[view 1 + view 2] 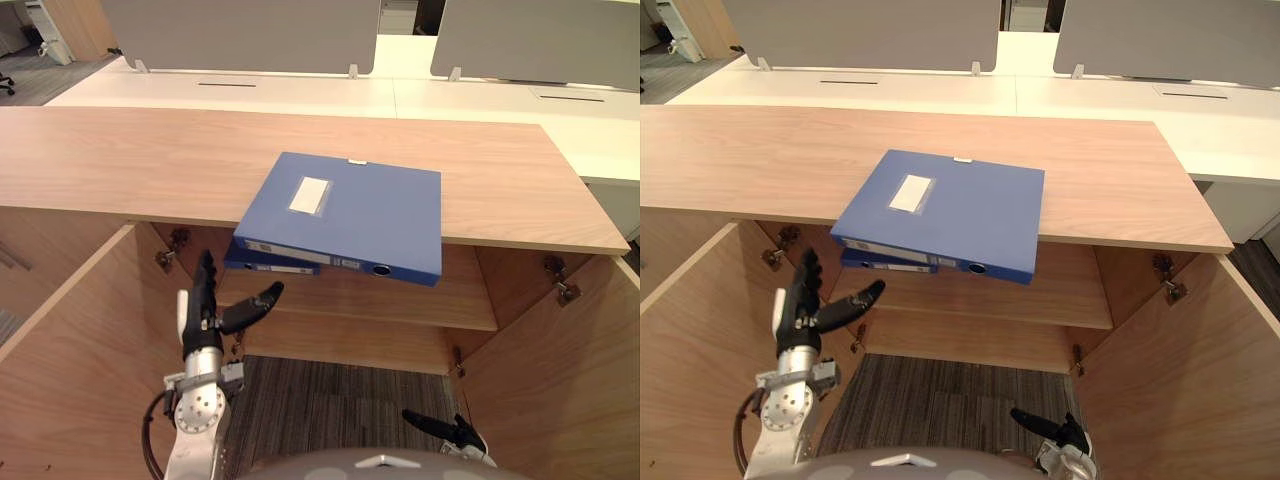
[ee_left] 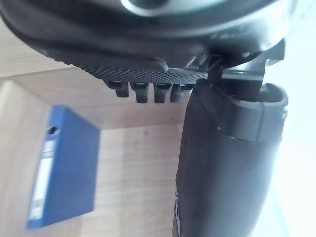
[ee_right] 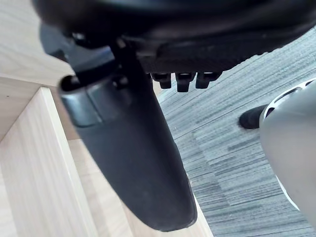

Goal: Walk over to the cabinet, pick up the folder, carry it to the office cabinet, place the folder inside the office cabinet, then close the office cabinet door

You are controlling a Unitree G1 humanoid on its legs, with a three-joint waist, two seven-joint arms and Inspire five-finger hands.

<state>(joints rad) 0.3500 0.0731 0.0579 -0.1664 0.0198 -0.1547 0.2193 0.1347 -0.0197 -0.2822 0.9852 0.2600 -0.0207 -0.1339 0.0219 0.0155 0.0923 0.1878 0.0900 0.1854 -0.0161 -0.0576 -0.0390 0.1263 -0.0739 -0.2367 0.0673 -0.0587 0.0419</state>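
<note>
Hovering open, left robot hand point(image 1: 203, 312) faces folder point(image 1: 345, 215).

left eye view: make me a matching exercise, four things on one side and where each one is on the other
1 upper folder
2 lower folder
3 left hand
4 right hand

a low, over the carpet
b inside the cabinet, under its top
c on the cabinet top, overhanging its front edge
d raised before the open cabinet, fingers straight

Pairs: 1-c, 2-b, 3-d, 4-a

Blue folder point(image 1: 345, 215) with white label point(image 1: 309, 194), light wood-grain cabinet top point(image 1: 130, 160), grey striped carpet point(image 1: 330, 410).
</note>
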